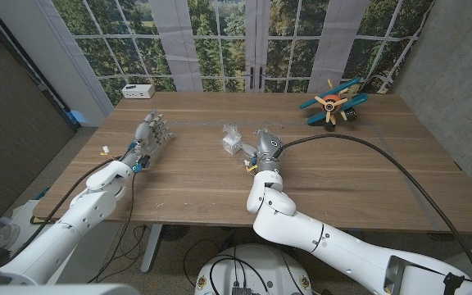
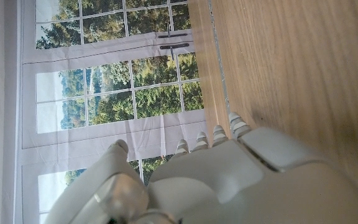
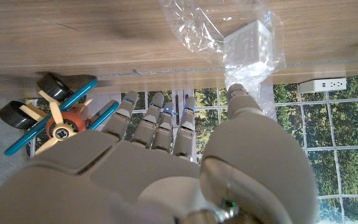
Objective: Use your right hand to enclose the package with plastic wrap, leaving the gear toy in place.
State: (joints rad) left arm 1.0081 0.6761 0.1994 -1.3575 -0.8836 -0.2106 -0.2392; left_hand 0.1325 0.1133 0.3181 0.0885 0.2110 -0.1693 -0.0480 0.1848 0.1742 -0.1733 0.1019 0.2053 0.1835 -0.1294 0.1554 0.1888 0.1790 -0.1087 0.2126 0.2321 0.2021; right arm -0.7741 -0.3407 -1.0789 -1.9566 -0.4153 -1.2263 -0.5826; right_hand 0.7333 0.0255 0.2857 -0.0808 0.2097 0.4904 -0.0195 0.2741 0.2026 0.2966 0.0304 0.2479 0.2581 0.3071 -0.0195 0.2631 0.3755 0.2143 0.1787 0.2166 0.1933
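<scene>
Package (image 3: 248, 38) blurred under plastic wrap (image 3: 204, 28); right hand (image 1: 265, 147) grip unclear.

Layout on the desk (image 1: 359, 188). The package (image 1: 231, 144), lying on the plastic wrap (image 1: 234, 133), sits near the middle of the desk, toward the far edge. The right hand (image 1: 264, 149) stands just beside the package on its right, one fingertip (image 3: 236, 92) touching the wrap. The gear toy (image 1: 333, 102) rests close to the far right corner, well apart from the package. The left hand (image 1: 148, 137) lies toward the left edge. A power strip (image 1: 138, 91) occupies the far left corner.
</scene>
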